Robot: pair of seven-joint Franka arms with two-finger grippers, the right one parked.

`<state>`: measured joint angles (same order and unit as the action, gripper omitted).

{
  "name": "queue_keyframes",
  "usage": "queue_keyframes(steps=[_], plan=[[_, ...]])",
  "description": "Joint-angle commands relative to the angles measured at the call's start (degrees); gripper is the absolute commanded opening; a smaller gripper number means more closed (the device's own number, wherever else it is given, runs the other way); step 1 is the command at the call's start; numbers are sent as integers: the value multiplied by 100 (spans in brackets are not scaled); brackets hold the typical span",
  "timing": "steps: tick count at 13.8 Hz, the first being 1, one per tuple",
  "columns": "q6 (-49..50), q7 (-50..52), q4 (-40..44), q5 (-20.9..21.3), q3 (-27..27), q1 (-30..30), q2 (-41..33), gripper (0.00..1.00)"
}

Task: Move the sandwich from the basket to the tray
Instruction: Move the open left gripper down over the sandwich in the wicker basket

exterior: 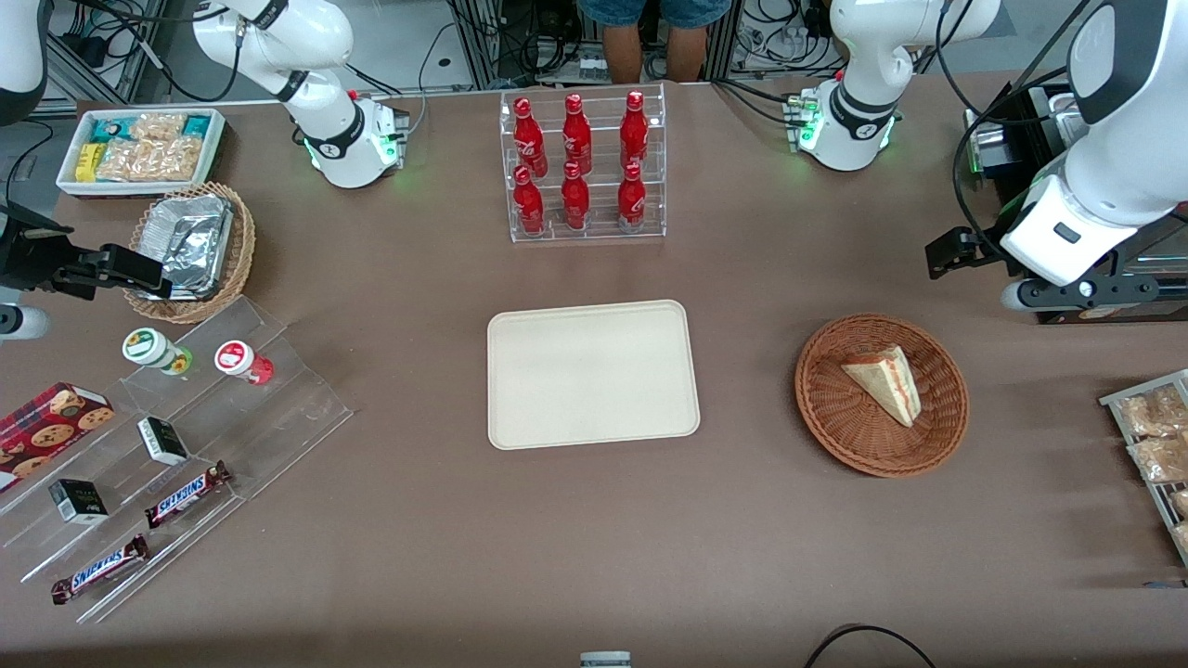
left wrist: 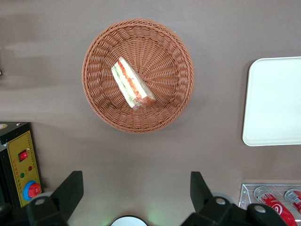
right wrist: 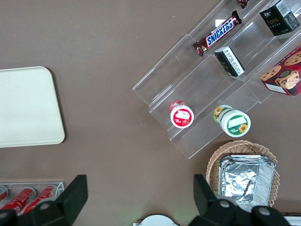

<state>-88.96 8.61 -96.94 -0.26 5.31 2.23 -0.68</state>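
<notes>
From the front, the sandwich [exterior: 884, 381] is lying in the wicker basket [exterior: 829, 416], well apart from the bare cream tray [exterior: 592, 373]. At the left wrist, the gripper [left wrist: 136, 190] is hovering near the basket [left wrist: 101, 56], fingers [left wrist: 70, 190] spread wide, holding nothing, sandwich [left wrist: 132, 84] untouched.

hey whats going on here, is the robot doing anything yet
Not yet. The sandwich lies in the round brown wicker basket, untouched. The working arm's gripper hangs open above the table, apart from the basket and holding nothing. The cream tray sits bare at the table's middle, beside the basket and in front of the rack of red bottles. The move to the tray has not started.
</notes>
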Motion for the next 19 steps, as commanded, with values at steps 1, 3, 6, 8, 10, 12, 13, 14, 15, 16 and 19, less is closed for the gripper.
queue_keyframes(steps=[1,3,6,8,10,12,13,14,15,16,19], plan=[[55,-70,123,-44,-30,67,33,100],[-16,-79,123,-70,-30,67,33,100],[-86,-79,62,-79,-30,67,103,100],[-226,-79,-35,-62,-39,67,199,100],[-428,-53,-202,-44,-39,59,322,100],[-901,-35,-552,-27,-39,67,358,100],[-1147,-35,-728,0,-39,67,428,100],[-1324,-26,-825,9,-48,67,489,100],[-1508,-17,-896,9,-48,67,620,100],[-1701,-17,-966,9,-48,59,735,100],[-2334,70,-1300,9,-48,59,938,100]])
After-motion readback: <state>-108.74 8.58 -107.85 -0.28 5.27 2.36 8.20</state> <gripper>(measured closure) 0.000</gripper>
